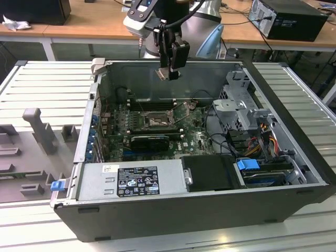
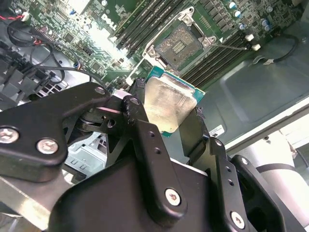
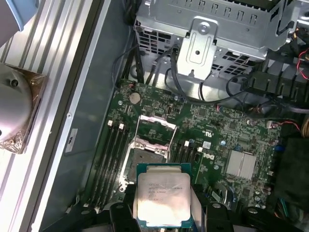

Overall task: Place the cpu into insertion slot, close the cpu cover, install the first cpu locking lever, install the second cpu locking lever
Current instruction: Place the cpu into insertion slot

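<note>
Aloft, claw [image 2: 167,107] tight around the cpu [image 3: 163,194].

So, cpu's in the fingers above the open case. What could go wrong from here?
1. The gripper pinches the cpu by its edges only, well above the slot. A slip could drop it onto the board.
2. In the first wrist view the cpu's edges look slightly skewed to the slot's. Seated like that, it might damage contacts.
3. The cover stands raised beside the slot. The fingers may catch it going down.
</note>
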Controlling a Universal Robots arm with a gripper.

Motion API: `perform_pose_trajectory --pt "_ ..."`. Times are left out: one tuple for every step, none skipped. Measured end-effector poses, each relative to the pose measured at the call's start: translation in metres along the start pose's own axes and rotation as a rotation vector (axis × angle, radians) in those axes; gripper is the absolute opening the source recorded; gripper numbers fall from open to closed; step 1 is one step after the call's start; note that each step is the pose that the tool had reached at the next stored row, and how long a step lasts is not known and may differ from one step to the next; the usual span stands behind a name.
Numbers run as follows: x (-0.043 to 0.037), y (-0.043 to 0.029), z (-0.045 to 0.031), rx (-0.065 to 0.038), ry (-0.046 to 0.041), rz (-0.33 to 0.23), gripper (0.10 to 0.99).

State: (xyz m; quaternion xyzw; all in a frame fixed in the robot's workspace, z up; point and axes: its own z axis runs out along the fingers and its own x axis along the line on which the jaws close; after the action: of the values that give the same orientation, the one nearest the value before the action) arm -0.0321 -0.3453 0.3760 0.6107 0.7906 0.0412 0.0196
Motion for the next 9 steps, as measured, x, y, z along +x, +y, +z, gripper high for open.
perform_pose_trajectory --pt "0.0 0.0 0.0 0.0 -0.0005 0.006 0.525" --pt "0.0 0.0 0.0 0.0 -0.0015 0.017 0.525" --pt "0.0 0.0 0.0 -0.001 -0.0027 0.03 0.525" --pt "0.0 0.0 0.0 -0.001 -0.0034 0.037 0.525" --pt "0.0 0.0 0.0 -0.001 -0.004 0.046 0.525" --pt "0.0 0.0 0.0 -0.001 -0.0055 0.061 0.525" --pt "0.0 0.0 0.0 -0.001 -0.0069 0.076 0.525" --pt "0.0 0.0 0.0 -0.002 -0.0088 0.098 0.525" --pt "0.0 0.0 0.0 -0.002 -0.0097 0.108 0.525"
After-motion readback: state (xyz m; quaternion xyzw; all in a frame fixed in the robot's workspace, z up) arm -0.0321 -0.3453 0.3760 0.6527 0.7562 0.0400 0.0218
